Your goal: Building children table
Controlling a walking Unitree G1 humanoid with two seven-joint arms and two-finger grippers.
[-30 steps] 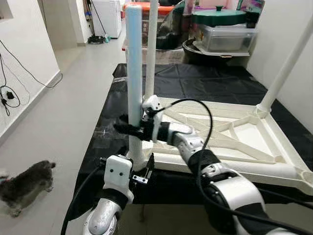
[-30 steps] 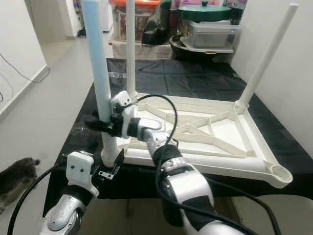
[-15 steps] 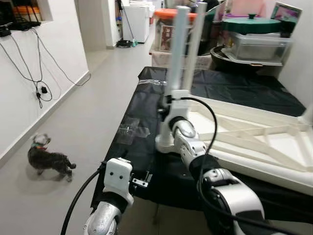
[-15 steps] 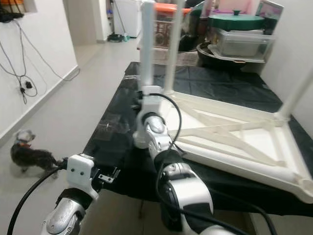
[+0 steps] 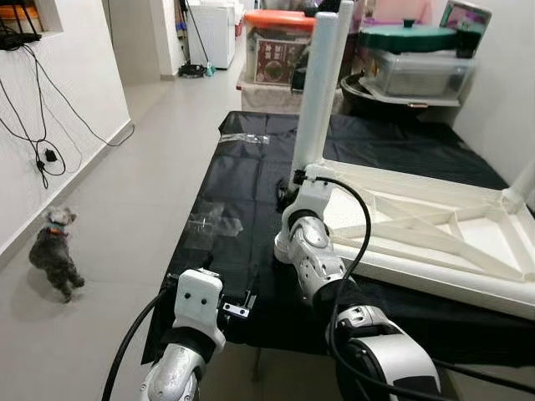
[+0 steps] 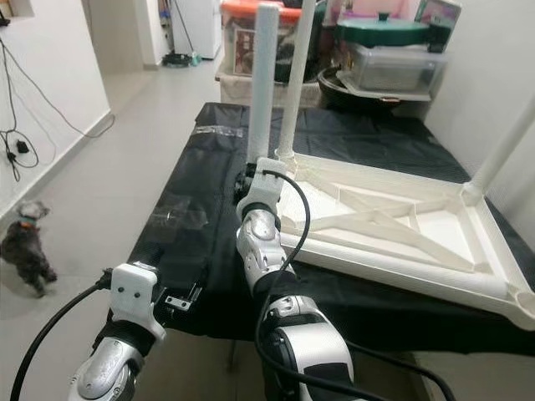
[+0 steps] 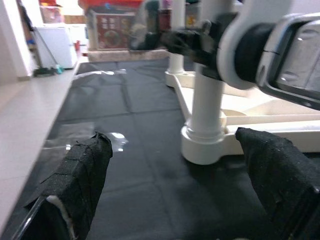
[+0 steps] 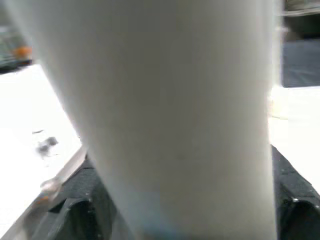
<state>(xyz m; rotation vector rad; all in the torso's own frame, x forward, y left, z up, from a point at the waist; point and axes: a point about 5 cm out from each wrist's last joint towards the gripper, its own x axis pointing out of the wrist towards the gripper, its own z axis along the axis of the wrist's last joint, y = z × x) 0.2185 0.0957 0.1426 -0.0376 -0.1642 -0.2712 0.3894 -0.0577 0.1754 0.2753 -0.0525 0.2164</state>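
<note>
The white children's table (image 5: 435, 242) lies upside down on a low surface draped in black cloth (image 5: 242, 192), its ribbed underside facing up. The near-left leg (image 5: 316, 100) stands upright in its corner socket, and right behind it a second leg (image 6: 294, 83) rises at the far-left corner. At the far right a third leg (image 6: 500, 138) slants up from its corner, while the near-right corner socket (image 6: 525, 302) stands bare.

The right gripper (image 5: 288, 194) is up against the near-left leg, partway up the shaft, well above the socket. In the right wrist view the white leg (image 8: 170, 115) sits squarely between the two black fingers (image 8: 75, 210), one on each side, clasping it.

The left gripper (image 7: 175, 185) hovers low at the near-left edge of the cloth, its two padded black fingers (image 7: 80, 170) spread wide apart with nothing between them. From there its camera looks straight at the base of that same leg (image 7: 207, 115) seated in its round socket.

Out on the grey floor (image 5: 109, 234) to the left, a small dark dog (image 5: 54, 255) stands near the white wall. Beyond the far end of the cloth sit storage boxes and a green-lidded pot (image 5: 410, 38).
</note>
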